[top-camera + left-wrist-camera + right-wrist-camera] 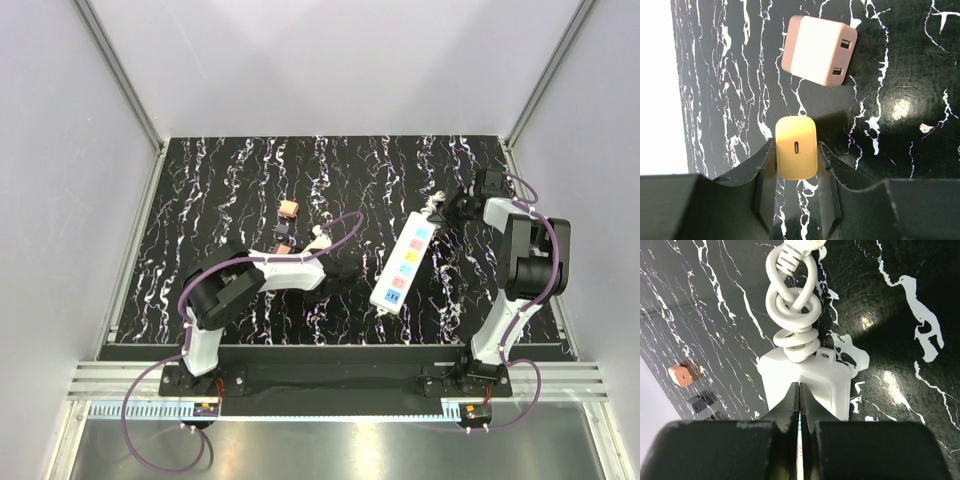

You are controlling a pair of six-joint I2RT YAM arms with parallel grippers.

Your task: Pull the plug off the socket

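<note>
Off one socket (403, 262), four plugs: yellow plug (796, 148) clamped in left fingers (765, 175), pink, orange and dark grey plugs loose; right fingers (782, 415) together.

Black white-veined desk (200, 180); grey walls (330, 60) stood behind desk and at both sides; slotted metal rail (110, 380) lay along desk's near edge.

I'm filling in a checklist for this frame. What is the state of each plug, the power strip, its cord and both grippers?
peach, orange and dark grey plugs: unplugged, lying on the table.
yellow plug: off the strip, clamped between gripper fingers.
power strip: flat on the table, no outlet visibly occupied.
cord: knotted into a short bundle.
left gripper: shut on the yellow plug.
right gripper: shut, tips over the strip's cord end.
</note>
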